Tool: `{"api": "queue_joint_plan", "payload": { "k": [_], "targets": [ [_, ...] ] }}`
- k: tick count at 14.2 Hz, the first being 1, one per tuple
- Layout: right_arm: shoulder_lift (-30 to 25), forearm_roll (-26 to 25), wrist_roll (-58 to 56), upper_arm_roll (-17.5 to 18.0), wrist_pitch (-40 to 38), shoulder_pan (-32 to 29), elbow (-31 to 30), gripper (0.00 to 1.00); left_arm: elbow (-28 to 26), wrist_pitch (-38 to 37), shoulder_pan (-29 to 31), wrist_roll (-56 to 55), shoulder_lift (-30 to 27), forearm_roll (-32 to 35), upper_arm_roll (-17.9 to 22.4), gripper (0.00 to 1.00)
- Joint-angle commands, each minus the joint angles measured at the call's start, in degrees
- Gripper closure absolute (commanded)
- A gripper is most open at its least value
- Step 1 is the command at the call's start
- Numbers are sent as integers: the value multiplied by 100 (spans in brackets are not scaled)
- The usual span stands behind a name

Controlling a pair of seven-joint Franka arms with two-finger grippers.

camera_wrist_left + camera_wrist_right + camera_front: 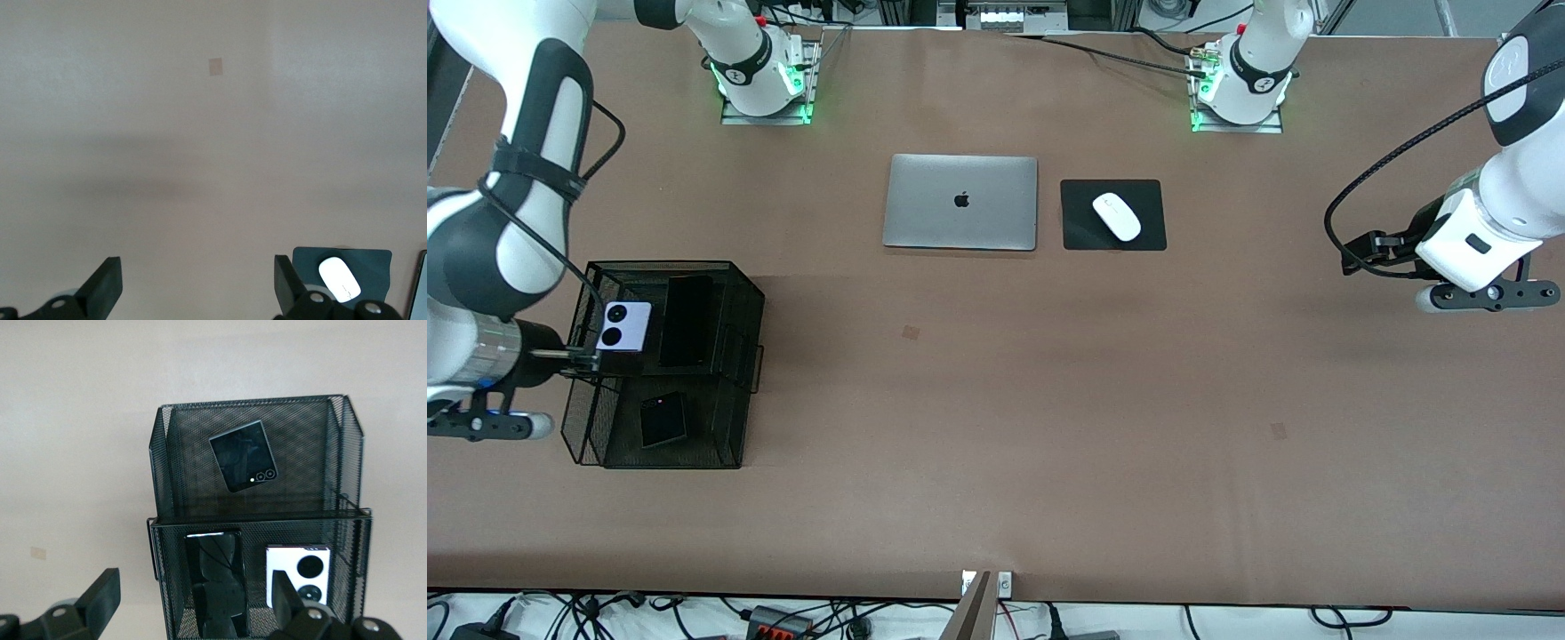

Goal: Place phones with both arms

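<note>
A black mesh organizer (660,264) (253,401) stands at the right arm's end of the table. Its compartment nearer the front camera holds the small black flip phone (663,420) (243,455). The farther compartment holds the lavender flip phone (624,326) (298,572) and the long black phone (687,320) (215,583), side by side. My right gripper (585,362) (195,587) hangs open beside the lavender phone at the organizer's outer edge, holding nothing. My left gripper (1362,252) (197,267) waits open and empty over bare table at the left arm's end.
A shut silver laptop (960,202) lies mid-table near the arm bases. Beside it, toward the left arm's end, a white mouse (1117,216) (339,278) rests on a black pad (1085,233) (373,263). Brown table stretches between the organizer and the left gripper.
</note>
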Motion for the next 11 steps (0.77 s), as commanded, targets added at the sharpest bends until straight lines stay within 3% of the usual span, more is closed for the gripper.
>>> {"api": "queue_joint_plan", "payload": {
  "k": [1,6,8,11],
  "targets": [
    [-185,62,113,-38,-172,-5,62,0,-139,55,84,-17,-141,-92,-68,0],
    [-255,106,165,58,-14,-75,54,0,-139,64,93,-8,-141,-101,-68,0],
    [-509,-86,306,688,13,-494,45,0,-130,64,93,-8,-132,-101,-68,0],
    [-1167,-1332,639,2031,319,-1109,-252,0,-139,55,102,-8,-141,-101,-59,0]
  ]
}}
